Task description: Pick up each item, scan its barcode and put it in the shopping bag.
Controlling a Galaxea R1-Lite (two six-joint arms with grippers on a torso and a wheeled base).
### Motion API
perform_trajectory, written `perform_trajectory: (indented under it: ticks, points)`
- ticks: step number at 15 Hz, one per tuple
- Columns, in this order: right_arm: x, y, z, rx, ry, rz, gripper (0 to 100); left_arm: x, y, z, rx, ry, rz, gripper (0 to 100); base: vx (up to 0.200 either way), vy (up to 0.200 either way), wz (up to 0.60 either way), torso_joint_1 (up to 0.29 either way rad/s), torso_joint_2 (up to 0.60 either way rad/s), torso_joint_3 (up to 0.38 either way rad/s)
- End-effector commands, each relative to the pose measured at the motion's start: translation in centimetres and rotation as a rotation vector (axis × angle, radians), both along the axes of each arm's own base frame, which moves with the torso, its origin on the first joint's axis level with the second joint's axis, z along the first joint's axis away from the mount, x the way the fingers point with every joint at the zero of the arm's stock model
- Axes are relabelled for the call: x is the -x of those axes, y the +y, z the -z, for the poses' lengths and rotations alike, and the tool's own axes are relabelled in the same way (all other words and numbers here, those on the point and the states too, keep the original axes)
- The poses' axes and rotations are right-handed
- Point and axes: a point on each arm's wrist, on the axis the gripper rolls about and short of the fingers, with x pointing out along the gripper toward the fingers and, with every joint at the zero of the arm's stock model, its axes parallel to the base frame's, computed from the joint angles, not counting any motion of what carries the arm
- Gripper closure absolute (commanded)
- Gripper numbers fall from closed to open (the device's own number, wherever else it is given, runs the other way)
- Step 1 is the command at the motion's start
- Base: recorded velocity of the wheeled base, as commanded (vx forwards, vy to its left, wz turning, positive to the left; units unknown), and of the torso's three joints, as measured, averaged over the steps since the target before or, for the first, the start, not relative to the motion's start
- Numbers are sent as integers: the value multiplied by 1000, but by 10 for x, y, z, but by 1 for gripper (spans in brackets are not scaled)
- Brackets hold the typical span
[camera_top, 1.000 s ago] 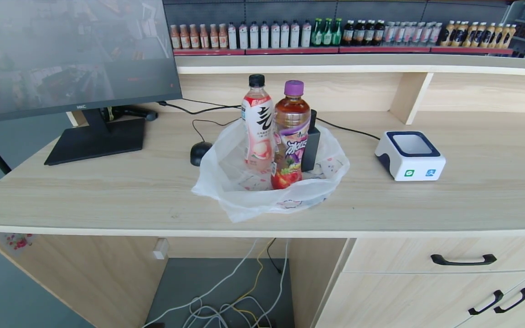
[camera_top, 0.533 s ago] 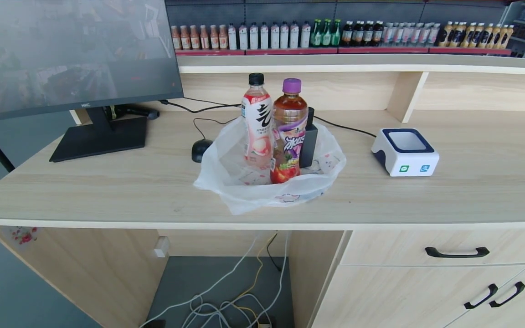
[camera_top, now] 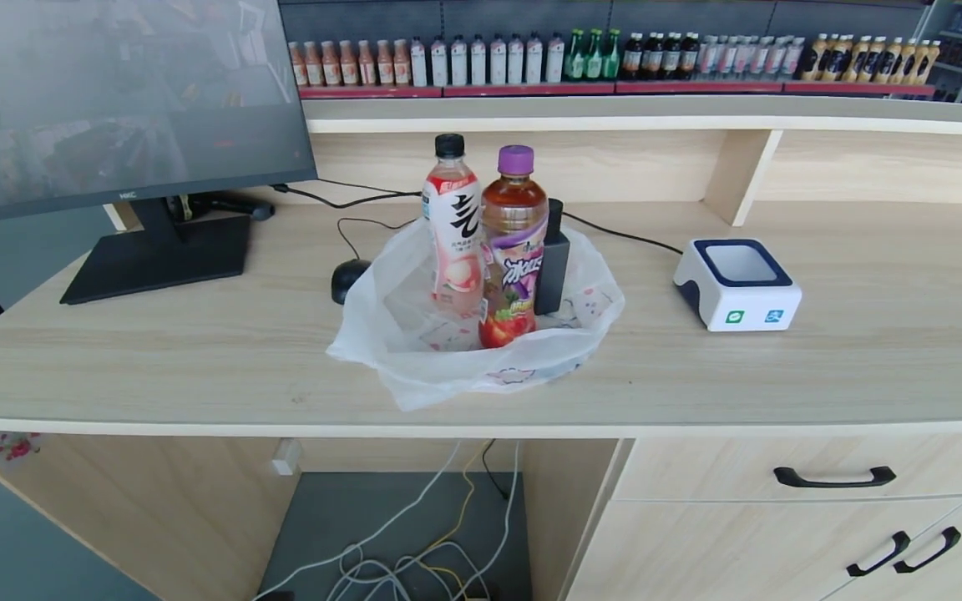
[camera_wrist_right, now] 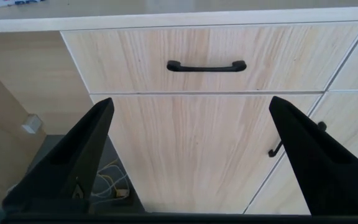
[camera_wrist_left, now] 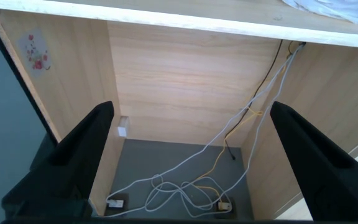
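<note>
A white plastic shopping bag (camera_top: 414, 334) lies open in the middle of the counter. Two bottles stand upright in it: a pink peach drink with a black cap (camera_top: 453, 225) and an amber tea with a purple cap (camera_top: 513, 246). A dark box-like item stands in the bag with them, just behind the purple-capped bottle. A white and navy barcode scanner box (camera_top: 736, 285) sits to the right of the bag. My left gripper (camera_wrist_left: 191, 155) hangs open in front of the counter, facing the cable recess. My right gripper (camera_wrist_right: 188, 155) hangs open in front of the drawers.
A monitor (camera_top: 113, 92) on a black stand occupies the counter's left back, with a black mouse (camera_top: 347, 280) and cables beside the bag. A raised shelf (camera_top: 656, 113) runs behind. Drawers with black handles (camera_wrist_right: 206, 66) and loose cables (camera_wrist_left: 185, 186) lie below the counter.
The whole head view has shifted slightly, so the camera moved. The bag, bottles and scanner keep their places on the counter.
</note>
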Motion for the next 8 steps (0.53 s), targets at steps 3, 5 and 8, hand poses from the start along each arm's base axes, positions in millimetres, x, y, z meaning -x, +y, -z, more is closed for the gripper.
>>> perform_trajectory:
  ticks: [3, 5, 8]
  points:
    - [0, 0, 0, 0, -1, 0, 0, 0, 0, 0, 1, 0, 1, 0, 0, -200, 0, 3, 7, 1]
    - [0, 0, 0, 0, -1, 0, 0, 0, 0, 0, 1, 0, 1, 0, 0, -200, 0, 10, 5, 2]
    - [0, 0, 0, 0, -1, 0, 0, 0, 0, 0, -1, 0, 1, 0, 0, -200, 0, -6, 1, 2]
